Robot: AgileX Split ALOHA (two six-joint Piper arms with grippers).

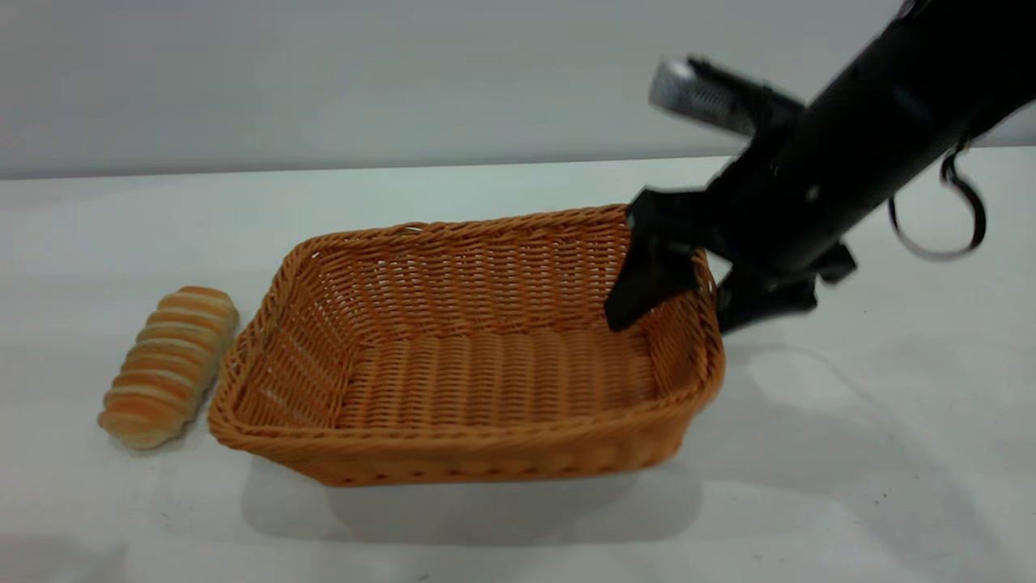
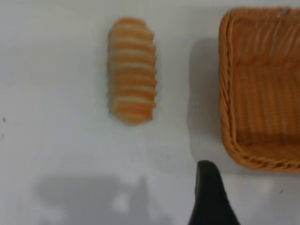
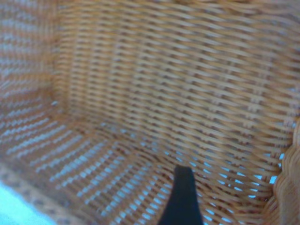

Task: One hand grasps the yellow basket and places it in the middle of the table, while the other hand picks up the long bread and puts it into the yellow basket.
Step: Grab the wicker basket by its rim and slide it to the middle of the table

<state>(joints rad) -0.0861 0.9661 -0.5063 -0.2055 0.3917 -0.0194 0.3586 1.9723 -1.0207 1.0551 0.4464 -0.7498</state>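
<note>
The right gripper straddles the yellow basket's right wall, one finger inside, one outside, with the long bread beyond the far wall.

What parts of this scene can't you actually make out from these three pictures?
- Left arm: absent from the exterior view; the left wrist view shows one black finger, cut off by the edge, so the left pincer's opening is unknown.
- Right pincer: straddles the basket's side wall; the wall hides any contact.
- Bread: its underside rests on the table.
- Right wrist view: only weave and one fingertip.
</note>
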